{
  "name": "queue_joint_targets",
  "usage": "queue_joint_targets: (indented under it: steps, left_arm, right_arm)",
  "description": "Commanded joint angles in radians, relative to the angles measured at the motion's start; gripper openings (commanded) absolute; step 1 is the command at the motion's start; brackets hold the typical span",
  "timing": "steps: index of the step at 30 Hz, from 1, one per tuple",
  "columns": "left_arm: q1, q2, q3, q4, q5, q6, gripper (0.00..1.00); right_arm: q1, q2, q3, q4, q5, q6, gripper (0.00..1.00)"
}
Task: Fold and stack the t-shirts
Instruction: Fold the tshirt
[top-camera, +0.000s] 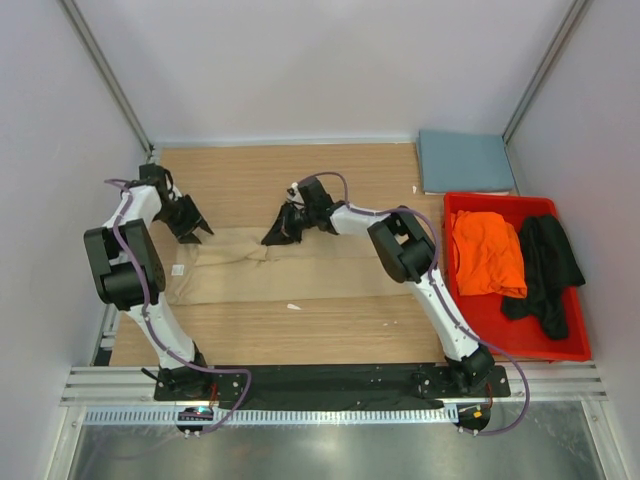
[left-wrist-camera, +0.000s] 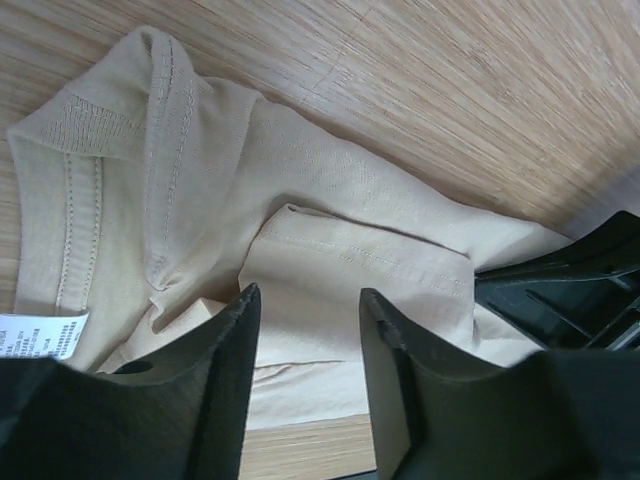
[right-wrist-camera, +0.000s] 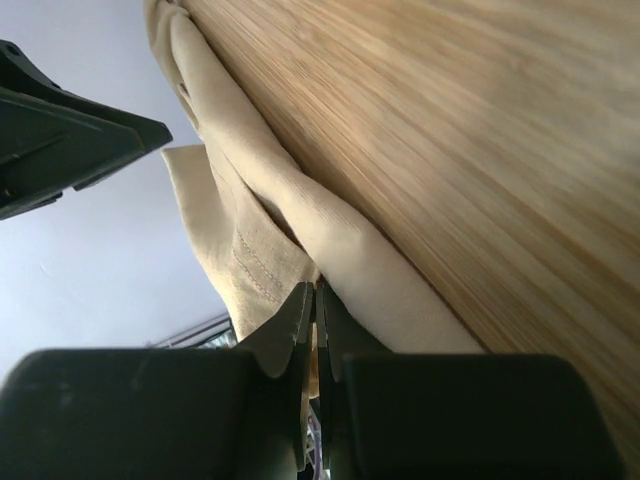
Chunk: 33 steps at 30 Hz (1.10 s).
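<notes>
One done: blue-grey shirt (top-camera: 465, 160) folded, bench (top-camera: 300, 340) far corner. Tan shirt (top-camera: 270, 275) mid-fold, bench centre; right tool (top-camera: 275, 237) pinching its edge, left tool (top-camera: 200, 232) parted, empty, over it. Orange shirt (top-camera: 487, 252), black shirt (top-camera: 545, 265) unfolded in red bin (top-camera: 500, 345).

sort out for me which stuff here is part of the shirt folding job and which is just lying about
Part of the job: tan-beige cloth t-shirt, pinched by the right gripper; orange cloth t-shirt; black cloth t-shirt; folded slate blue-grey cloth t-shirt.
Just lying about: red plastic bin, holding the orange and black ones; wooden table.
</notes>
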Motion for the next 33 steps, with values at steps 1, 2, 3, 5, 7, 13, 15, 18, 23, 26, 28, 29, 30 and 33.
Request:
queue_joint_targets:
  steps: [1, 2, 3, 5, 7, 13, 15, 18, 23, 26, 28, 29, 30, 33]
  left_arm:
    - [0.000, -0.035, -0.017, 0.008, 0.020, 0.000, 0.44]
    - [0.002, -0.042, -0.041, -0.004, 0.009, -0.003, 0.43]
    - [0.000, -0.065, -0.051, -0.010, 0.007, -0.007, 0.41]
    - [0.000, -0.088, -0.080, -0.015, 0.007, -0.012, 0.34]
    - [0.000, -0.114, -0.110, -0.039, -0.020, -0.018, 0.27]
    - [0.002, -0.226, -0.234, -0.104, -0.076, -0.055, 0.17]
    - [0.000, -0.321, -0.258, -0.090, -0.097, -0.072, 0.45]
    - [0.000, -0.395, -0.253, -0.039, -0.114, -0.069, 0.62]
    - [-0.001, -0.280, -0.113, -0.009, 0.007, -0.012, 0.64]
    - [-0.006, -0.132, -0.036, -0.039, 0.056, 0.034, 0.57]
    - [-0.016, -0.061, 0.020, -0.038, 0.039, 0.061, 0.56]
    - [-0.030, -0.041, 0.035, -0.045, 0.029, 0.068, 0.56]
    - [-0.036, -0.026, 0.069, -0.053, 0.012, 0.072, 0.56]
    - [-0.076, 0.033, 0.109, -0.062, -0.045, 0.084, 0.55]
  right_arm:
    - [0.016, -0.109, -0.022, 0.054, -0.046, 0.021, 0.09]
    - [0.020, -0.115, -0.028, 0.059, -0.047, 0.027, 0.09]
    - [0.023, -0.118, -0.035, 0.067, -0.050, 0.030, 0.09]
    - [0.034, -0.124, -0.039, 0.068, -0.059, 0.035, 0.09]
    - [0.040, -0.127, -0.046, 0.068, -0.070, 0.039, 0.09]
    - [0.078, -0.166, -0.085, 0.018, -0.122, 0.001, 0.15]
    - [0.082, -0.202, -0.117, -0.007, -0.139, -0.043, 0.21]
    - [0.080, -0.232, -0.129, -0.141, -0.112, -0.174, 0.36]
    - [0.071, -0.215, -0.031, -0.303, -0.050, -0.319, 0.44]
    - [0.063, -0.215, 0.023, -0.381, 0.000, -0.366, 0.46]
    - [0.057, -0.223, 0.034, -0.415, 0.029, -0.393, 0.47]
    - [0.054, -0.232, 0.029, -0.417, 0.036, -0.395, 0.47]
    - [0.040, -0.241, 0.009, -0.404, 0.039, -0.387, 0.46]
    - [0.016, -0.268, -0.035, -0.366, 0.045, -0.369, 0.47]
